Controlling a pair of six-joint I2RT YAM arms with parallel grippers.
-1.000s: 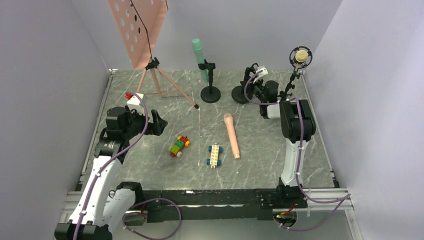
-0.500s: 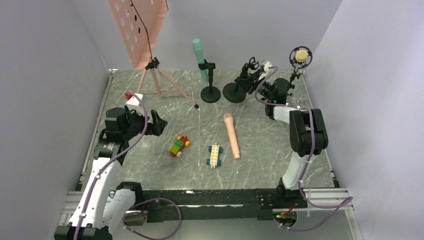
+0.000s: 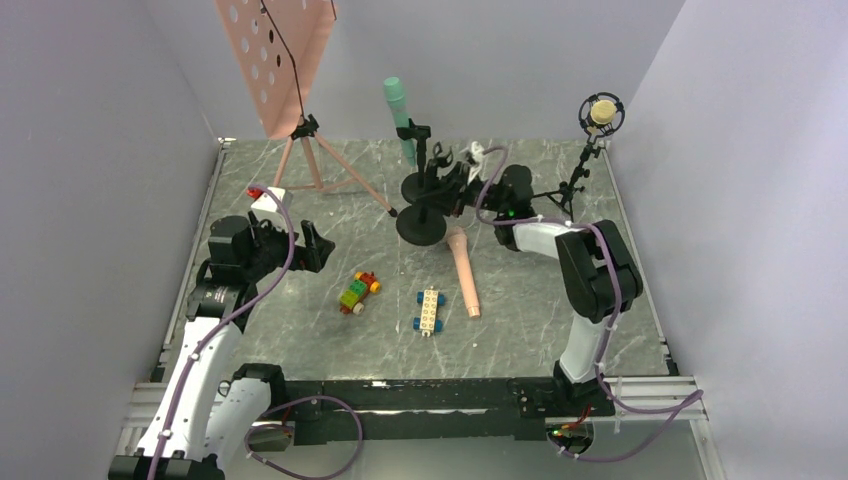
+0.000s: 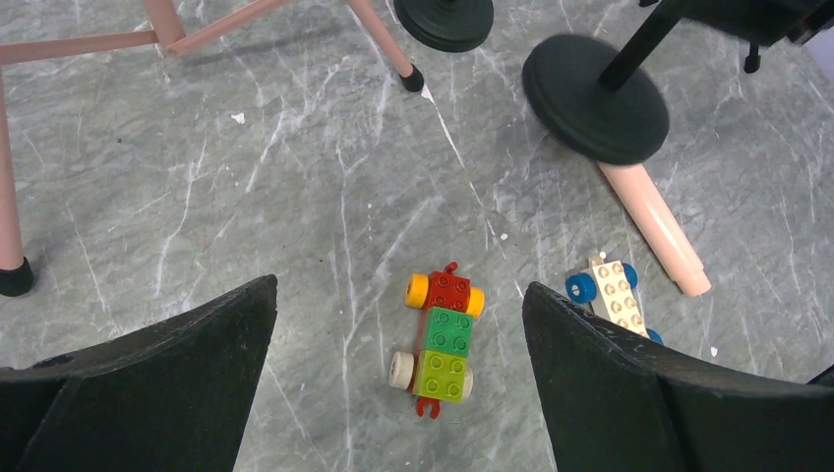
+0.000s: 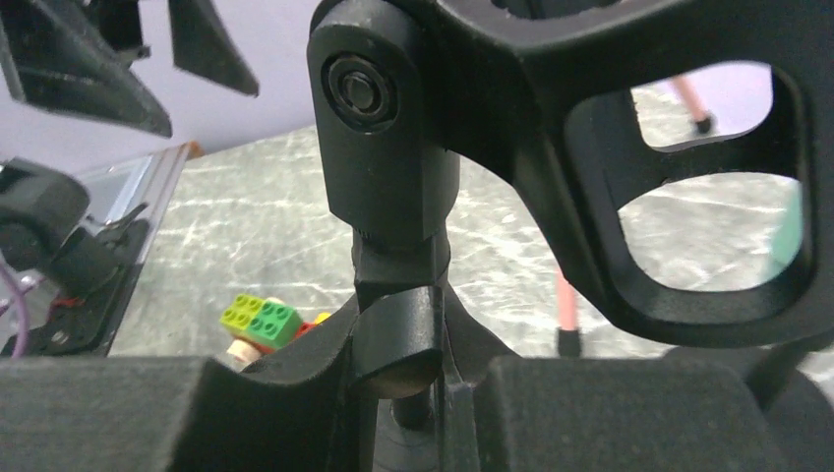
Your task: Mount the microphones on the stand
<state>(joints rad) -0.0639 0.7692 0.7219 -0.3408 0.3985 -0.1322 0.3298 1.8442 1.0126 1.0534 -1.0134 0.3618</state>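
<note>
Pink mic [image 4: 654, 221] head hidden, prob. behind stand [image 4: 595, 98]

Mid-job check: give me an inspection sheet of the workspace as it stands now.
Surface: grey marbled tabletop, no spills seen.
Job's things: green microphone clipped upright at the back; tan microphone in a ring mount; pink microphone lying loose; empty stand tilted, base near the pink one's head.
Clutter: multicolour brick car; white brick car; music stand.
Hands: left hand open, holding nothing; right hand shut on the empty stand.
Cables: purple cables along both arms, no snag seen.
Surroundings: plain walls on three sides.
</note>
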